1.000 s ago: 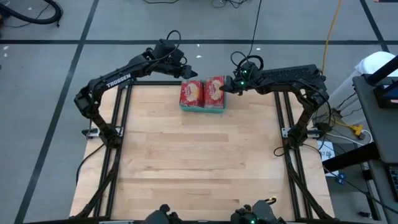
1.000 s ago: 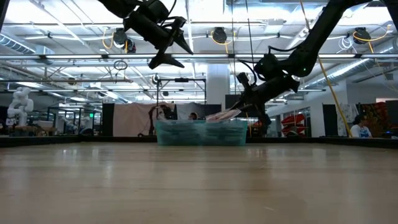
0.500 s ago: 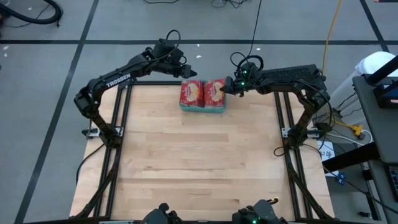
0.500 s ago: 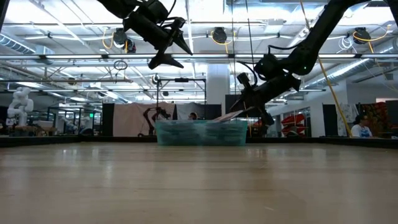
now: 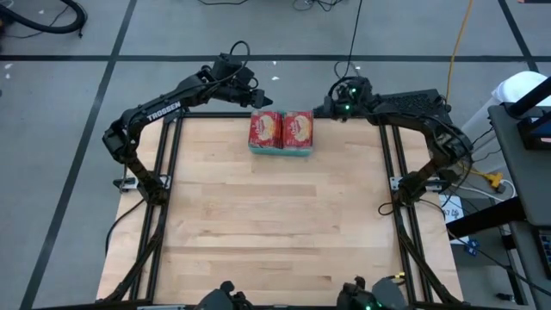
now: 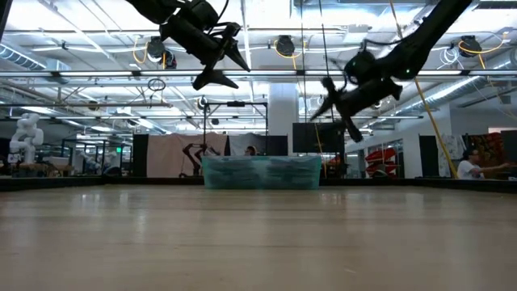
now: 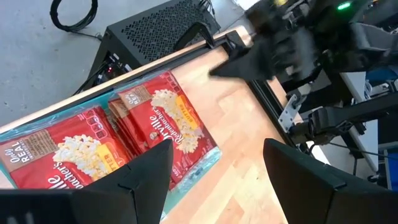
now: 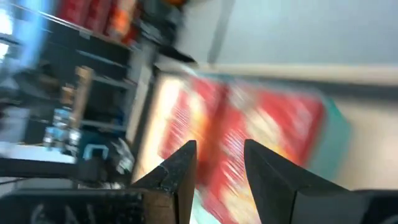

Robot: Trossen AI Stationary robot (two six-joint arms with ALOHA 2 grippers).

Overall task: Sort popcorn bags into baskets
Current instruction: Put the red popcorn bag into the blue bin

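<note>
Red popcorn bags (image 5: 281,129) lie flat in two stacks side by side in the teal tray (image 5: 280,151), which stands at the middle of the table's far edge. In the low view the tray (image 6: 261,172) hides the bags. My left gripper (image 5: 261,101) hangs open, high above the tray's far left corner, and its wrist view looks down on the bags (image 7: 155,124). My right gripper (image 5: 325,109) is open and raised beyond the tray's far right corner (image 6: 333,105). Its blurred wrist view shows the bags (image 8: 249,137) below the gripper.
Bare wooden tabletop (image 5: 275,224) stretches from the tray to the near edge. Black frame rails (image 5: 168,172) run along both sides. A black perforated box (image 7: 161,25) sits beyond the far edge. A person (image 6: 471,164) shows far back in the room.
My right gripper lowered a packet onto the right-hand stack in the tray and let it go. It then rose and drew back toward the table's far right corner. The packet now lies flat in the tray.
</note>
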